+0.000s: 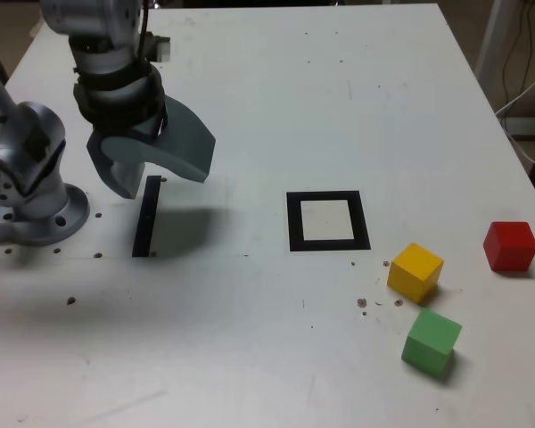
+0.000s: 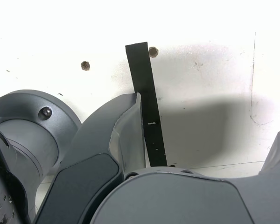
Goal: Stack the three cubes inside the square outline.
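Note:
The three cubes lie apart at the exterior view's right: a red cube (image 1: 510,246) farthest right, a yellow cube (image 1: 415,271) nearer the middle, and a green cube (image 1: 432,341) in front of the yellow one. The square outline (image 1: 328,221), black with a white centre, lies flat mid-table with nothing inside it. My gripper (image 1: 160,171) hangs open at the exterior view's left, far from the cubes, with nothing between its jaws. In the wrist view my gripper (image 2: 210,140) shows only white table and a black strip; no cube or outline appears there.
A narrow black strip (image 1: 146,217) (image 2: 147,102) lies on the table just under my gripper. The arm's grey base (image 1: 31,192) stands at the exterior view's left edge. Small screw holes (image 2: 85,65) dot the white table (image 1: 276,98). Cables hang beyond the far right edge.

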Motion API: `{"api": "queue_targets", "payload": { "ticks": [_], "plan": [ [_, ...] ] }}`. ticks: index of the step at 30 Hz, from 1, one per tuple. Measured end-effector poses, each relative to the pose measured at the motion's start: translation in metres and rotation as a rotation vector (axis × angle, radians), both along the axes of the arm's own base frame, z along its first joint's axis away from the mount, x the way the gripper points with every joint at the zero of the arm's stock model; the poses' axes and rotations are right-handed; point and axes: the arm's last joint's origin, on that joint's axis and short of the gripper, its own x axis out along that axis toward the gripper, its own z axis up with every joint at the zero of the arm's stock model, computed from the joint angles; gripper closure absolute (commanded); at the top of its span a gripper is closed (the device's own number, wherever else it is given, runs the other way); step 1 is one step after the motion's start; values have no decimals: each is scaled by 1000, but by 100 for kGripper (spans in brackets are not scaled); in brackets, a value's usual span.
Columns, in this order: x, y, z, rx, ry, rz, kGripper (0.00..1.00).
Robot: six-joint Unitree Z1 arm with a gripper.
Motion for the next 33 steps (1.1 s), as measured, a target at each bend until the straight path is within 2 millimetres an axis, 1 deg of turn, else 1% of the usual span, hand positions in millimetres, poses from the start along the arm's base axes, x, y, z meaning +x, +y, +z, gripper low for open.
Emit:
{"api": "queue_targets", "payload": {
  "ticks": [8, 16, 18, 22, 24, 27, 33],
  "plan": [
    [2, 0, 2, -1, -8, 0, 1],
    [18, -3, 12, -8, -48, 0, 1],
    [26, -4, 19, -12, -69, 0, 1],
    [49, -11, 33, -10, -90, -14, 1],
    [56, -16, 41, 9, -101, -42, 1],
    [65, -29, 60, 52, -123, -115, 1],
    [87, -43, 81, 66, -22, -171, 0]
  ]
}}
